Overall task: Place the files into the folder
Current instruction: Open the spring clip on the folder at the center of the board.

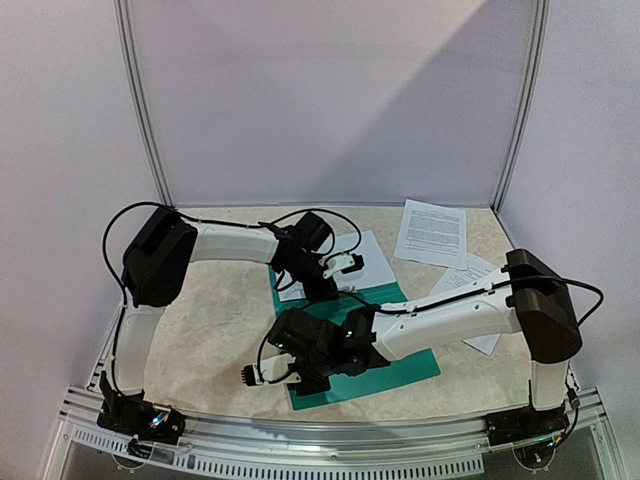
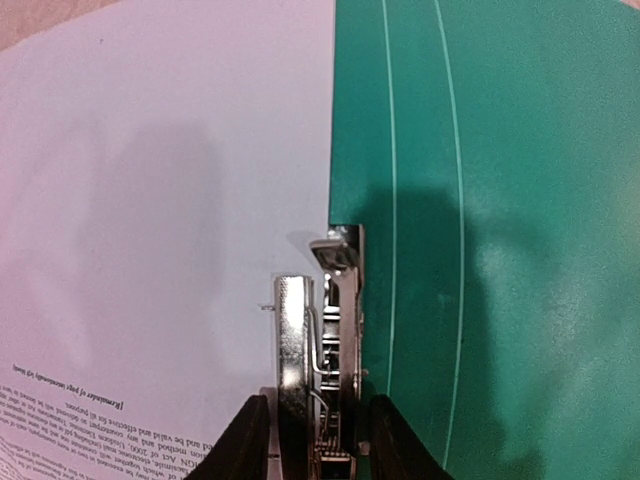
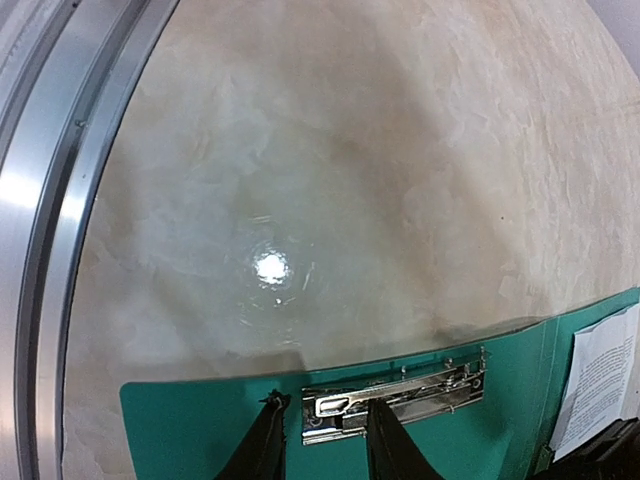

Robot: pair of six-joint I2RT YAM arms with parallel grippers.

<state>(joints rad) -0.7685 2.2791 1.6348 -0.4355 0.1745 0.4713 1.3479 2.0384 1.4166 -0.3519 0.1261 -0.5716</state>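
Observation:
The teal folder [image 1: 405, 365] lies open in the middle of the table. A white printed file [image 1: 350, 255] rests on its far part. In the left wrist view this file [image 2: 150, 200] lies left of the folder's green face [image 2: 500, 200]. The metal clip [image 2: 320, 330] stands upright at their border, and my left gripper [image 2: 318, 400] is partly open around it. My right gripper [image 3: 322, 402] is open at the folder's near edge [image 3: 200, 425]. One of its fingers [image 3: 390, 440] lies over a flat metal clip [image 3: 420, 395]. More files [image 1: 432, 232] lie at the back right.
Another sheet [image 1: 470, 275] lies partly under the right arm. The metal frame rail [image 3: 40, 250] runs along the table's near edge, close to my right gripper [image 1: 262, 376]. White walls and frame posts [image 1: 145, 110] close in the back.

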